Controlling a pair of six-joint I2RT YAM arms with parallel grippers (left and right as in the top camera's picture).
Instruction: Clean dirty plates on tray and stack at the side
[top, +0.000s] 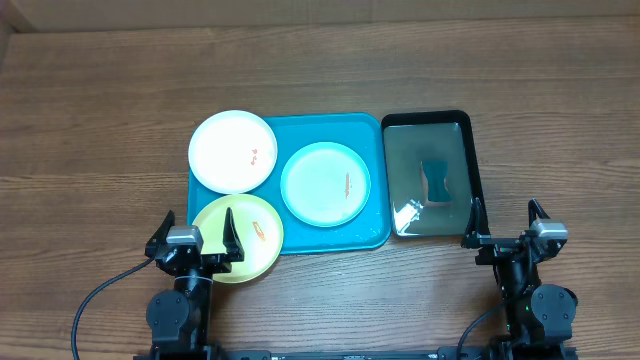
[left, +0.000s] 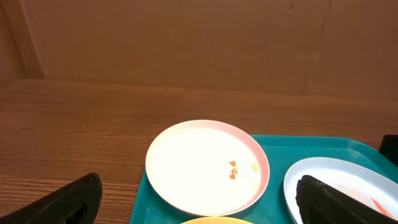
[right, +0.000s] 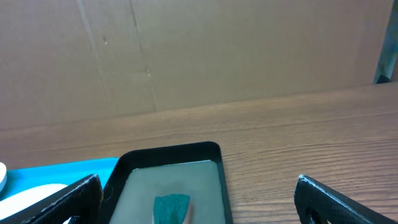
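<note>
Left tool (top: 197, 222): released, jaws wide, holding nothing, over the near edge of the yellow-green plate (top: 250, 240).
Right tool (top: 505, 215): released and empty, just right of the black tray (top: 470, 130).
Yellow-green plate: overhangs the near left rim of the tray (top: 372, 235) and rests partly on the surface (top: 100, 120).
Cyan plate (top: 325, 183): lies wholly inside the tray, with an orange streak.
White plate (top: 232, 150): overhangs the tray's far left corner.
Handling: probably light, stiff and slick. Pinch the rim where it overhangs.
Overhead only: all three plates and both tools.
Left wrist only: the white plate's smear, seen close.
Right wrist and overhead: a teal piece (right: 171, 208), perhaps a sponge, in the black tray.
</note>
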